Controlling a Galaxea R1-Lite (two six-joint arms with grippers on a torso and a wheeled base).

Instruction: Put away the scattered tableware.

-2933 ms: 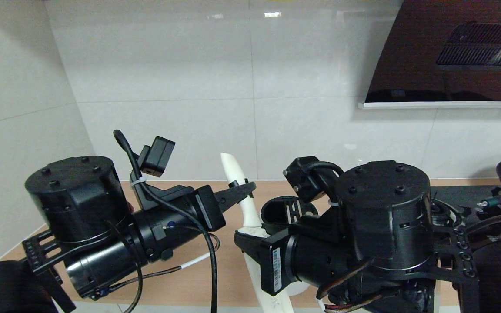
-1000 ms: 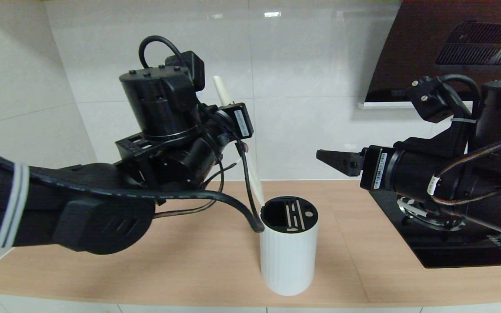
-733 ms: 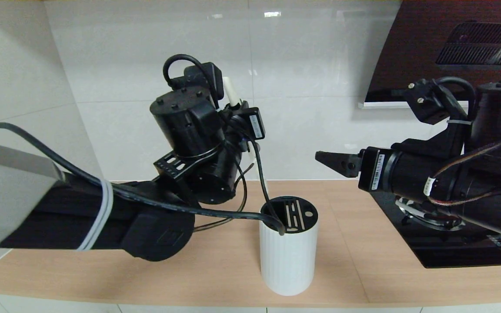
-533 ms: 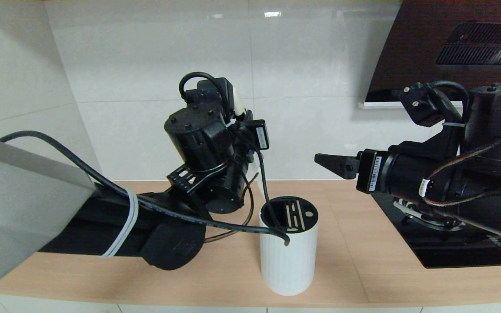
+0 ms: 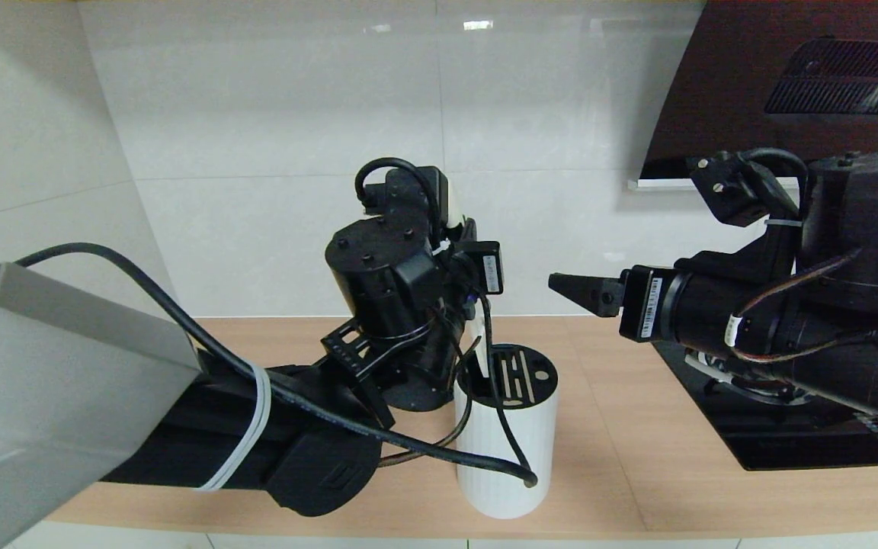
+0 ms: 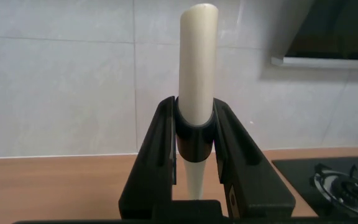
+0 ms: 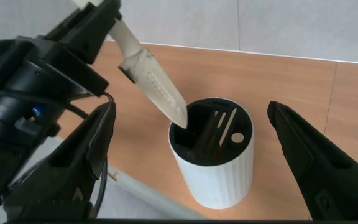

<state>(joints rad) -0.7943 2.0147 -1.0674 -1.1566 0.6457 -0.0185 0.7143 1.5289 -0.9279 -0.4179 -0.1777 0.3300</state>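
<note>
Your left gripper (image 6: 196, 116) has swung across and come down over the holder (image 5: 507, 450), its fingers (image 6: 160, 143) clamped on the knife (image 7: 157, 81) handle; the tilted blade tip now sits just inside the wide slot (image 7: 196, 138); your right gripper (image 5: 582, 294) hangs beside the holder, spread wide, empty, barely shifted; insertion looks begun, not finished.

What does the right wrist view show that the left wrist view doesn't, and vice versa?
Right wrist view: the knife blade, tilted, its tip at the large opening of the white holder. Left wrist view: the gas hob and range hood. Both: the knife handle clamped in the left gripper, the wooden counter and tiled wall.
</note>
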